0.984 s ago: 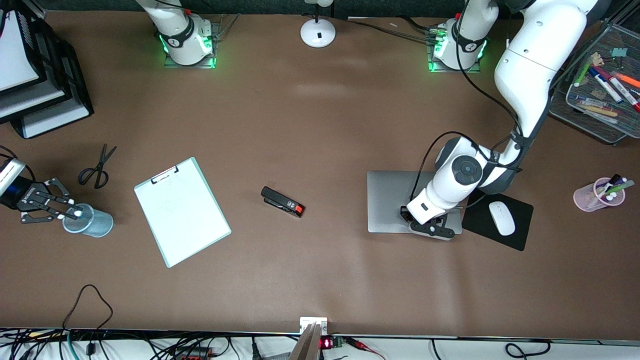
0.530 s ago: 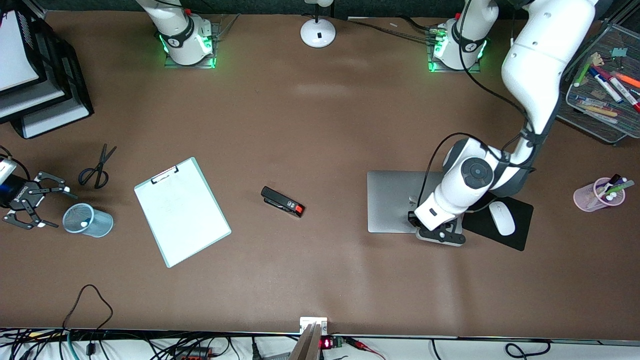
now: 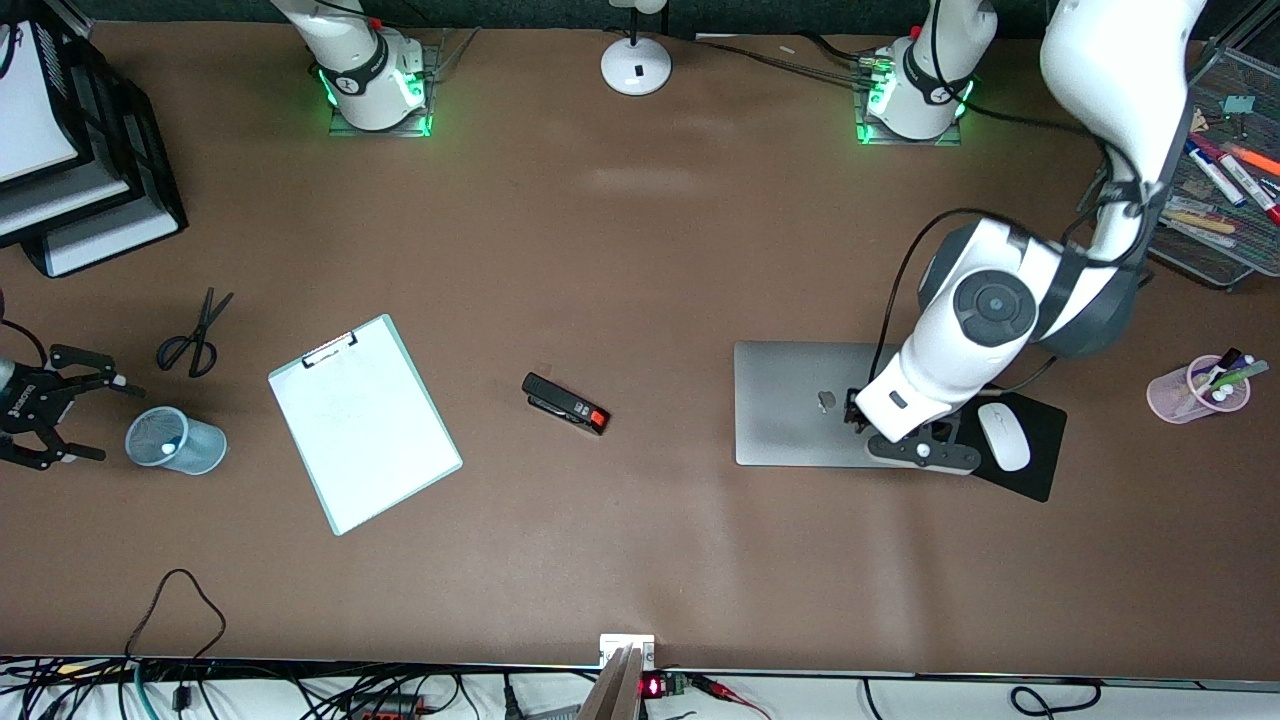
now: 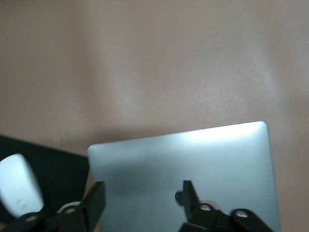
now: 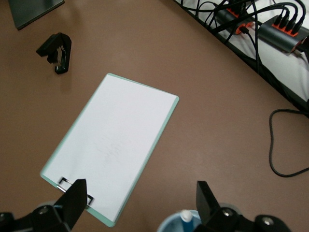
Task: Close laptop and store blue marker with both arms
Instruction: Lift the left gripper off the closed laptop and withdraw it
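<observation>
L hand (image 3: 905, 432) hung open over shut laptop (image 3: 790, 400); R hand (image 3: 55, 408) open beside cup (image 3: 175, 440) w/ marker (image 5: 185, 215).

**A:** What does the laptop (image 3: 800, 403) look like?

**B:** A slim silver-grey slab, shut flat on the brown table, lid up with a dark apple logo at its middle. It lies toward the left arm's end, its edge against a black mouse pad (image 3: 1005, 480).

**A:** And the blue marker (image 5: 185, 216)?

**B:** Only its white end and a bit of blue show. It stands inside a pale blue cup (image 3: 176, 441) at the right arm's end, well apart from the laptop.

**A:** The cup's position?

**B:** Beside a white clipboard (image 3: 364, 422), nearer the front camera than a pair of scissors (image 3: 196, 335).
</observation>
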`<state>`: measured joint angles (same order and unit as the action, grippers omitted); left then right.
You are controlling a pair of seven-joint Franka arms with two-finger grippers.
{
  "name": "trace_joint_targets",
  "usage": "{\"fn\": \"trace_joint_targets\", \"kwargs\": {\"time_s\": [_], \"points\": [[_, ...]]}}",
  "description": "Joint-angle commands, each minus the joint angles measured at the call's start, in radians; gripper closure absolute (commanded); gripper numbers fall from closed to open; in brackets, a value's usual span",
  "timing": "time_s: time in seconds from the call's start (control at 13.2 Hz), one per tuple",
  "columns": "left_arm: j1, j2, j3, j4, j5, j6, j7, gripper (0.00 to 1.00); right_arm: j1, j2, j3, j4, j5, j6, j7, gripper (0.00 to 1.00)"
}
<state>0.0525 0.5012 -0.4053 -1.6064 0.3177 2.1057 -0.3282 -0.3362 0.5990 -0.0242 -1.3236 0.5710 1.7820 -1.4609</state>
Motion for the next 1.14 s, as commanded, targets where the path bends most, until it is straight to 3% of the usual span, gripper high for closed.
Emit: {"fn": "trace_joint_targets", "kwargs": {"time_s": [0.0, 0.23, 0.53, 0.83, 1.06], "points": [[0.010, -0.053, -0.018, 0.078, -0.061, -0.197, 0.006, 0.00, 0.071, -0.060, -0.008, 0.012, -0.129, -0.059, 0.260, 0.00], [0.015, -0.053, -0.013, 0.198, -0.091, -0.369, 0.095, 0.00, 0.155, -0.114, -0.008, 0.021, -0.259, -0.111, 0.479, 0.00], [0.038, -0.056, -0.015, 0.284, -0.088, -0.481, 0.159, 0.00, 0.230, -0.174, -0.002, 0.027, -0.381, -0.190, 0.743, 0.00], [0.039, -0.088, -0.010, 0.332, -0.084, -0.601, 0.166, 0.00, 0.278, -0.197, -0.005, 0.055, -0.439, -0.286, 0.908, 0.00], [0.049, -0.151, 0.005, 0.313, -0.092, -0.613, 0.248, 0.00, 0.344, -0.197, -0.003, 0.113, -0.491, -0.363, 1.106, 0.00]]}}
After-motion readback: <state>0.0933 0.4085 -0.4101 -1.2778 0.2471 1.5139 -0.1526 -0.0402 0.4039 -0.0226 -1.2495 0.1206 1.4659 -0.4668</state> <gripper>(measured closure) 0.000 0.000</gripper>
